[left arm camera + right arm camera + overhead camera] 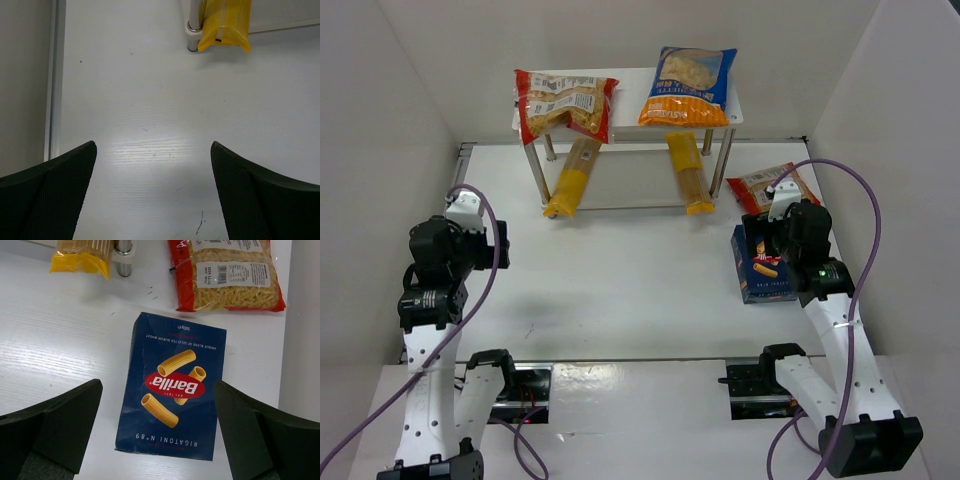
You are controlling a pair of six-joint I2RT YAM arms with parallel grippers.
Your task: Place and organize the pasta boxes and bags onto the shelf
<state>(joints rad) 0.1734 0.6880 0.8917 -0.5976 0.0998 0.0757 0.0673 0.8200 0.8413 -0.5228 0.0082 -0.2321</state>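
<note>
Step in hand, as I read it: picking up the blue box (172, 387). The right gripper (157, 390) hovers directly over it, jaws spread wide and holding nothing. The box lies flat, face up, at about 4 o'clock on the table (620, 290), its long axis running 12 to 6.

Left gripper (152, 145) at 9 o'clock, jaws likewise wide apart and empty, with only bare tabletop between its fingers.

Shelf (628, 100) stands at 12 o'clock. On its top board sit a red bag (566, 104) at the 9 o'clock end and an orange-and-blue bag (688, 88) at the 3 o'clock end, with a gap between them. Two yellow spaghetti packs (572, 180) (688, 175) slant out from under the board, near ends toward 6 o'clock. A second red bag (760, 185) lies on the table just beyond the box at its 12 o'clock side, close but apart, not yet shelved.

Next move, judged: lower straight down and close across the box's short width. The carton looks nearly as wide as the jaw spread, so centring matters — a skewed descent could land a finger on the lid and push the box away.

Surface: smooth white tabletop with faint scuffs and a glare patch. Plain white panels wall in the left, back and right sides.
</note>
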